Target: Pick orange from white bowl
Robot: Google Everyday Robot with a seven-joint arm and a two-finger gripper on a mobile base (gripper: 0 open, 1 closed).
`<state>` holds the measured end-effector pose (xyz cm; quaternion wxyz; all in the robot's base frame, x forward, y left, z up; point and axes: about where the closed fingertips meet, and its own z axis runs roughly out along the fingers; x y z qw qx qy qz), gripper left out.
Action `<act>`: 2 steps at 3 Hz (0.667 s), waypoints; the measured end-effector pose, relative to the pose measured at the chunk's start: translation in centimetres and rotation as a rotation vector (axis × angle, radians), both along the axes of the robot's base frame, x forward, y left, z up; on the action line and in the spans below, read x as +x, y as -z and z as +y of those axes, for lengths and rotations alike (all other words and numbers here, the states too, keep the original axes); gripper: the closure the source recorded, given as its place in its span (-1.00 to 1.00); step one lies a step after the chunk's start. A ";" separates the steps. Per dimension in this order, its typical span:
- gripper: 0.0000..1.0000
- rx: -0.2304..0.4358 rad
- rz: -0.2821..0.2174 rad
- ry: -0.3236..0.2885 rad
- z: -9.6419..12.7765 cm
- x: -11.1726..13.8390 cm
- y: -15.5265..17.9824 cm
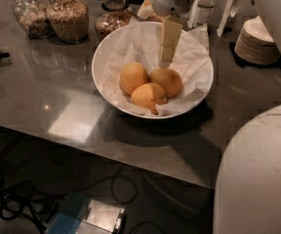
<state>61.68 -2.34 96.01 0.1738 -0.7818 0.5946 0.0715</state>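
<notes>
The white bowl [106, 57], wide and lined with crumpled white paper, stands on the grey table. Three yellow-orange fruits lie in it. The round orange [133, 77] is on the left. A second roundish fruit [168, 81] is on the right. A more oval fruit with a pointed tip [149, 96] is in front. My gripper [166, 62] points down over the back of the bowl, its cream tip just above and behind the right-hand fruit and to the right of the orange. It holds nothing that I can see.
Glass jars of grains [68, 17] stand behind the bowl at the left. A stack of small tan plates [257, 40] is at the back right. The table's front edge [130, 167] runs below the bowl. The robot's white body [257, 179] fills the lower right.
</notes>
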 end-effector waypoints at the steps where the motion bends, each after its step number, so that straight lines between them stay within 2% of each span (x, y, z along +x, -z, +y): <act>1: -1.00 0.014 -0.020 0.005 0.5 0.6 0.0; 2: -0.62 0.014 -0.020 0.005 0.5 0.7 0.0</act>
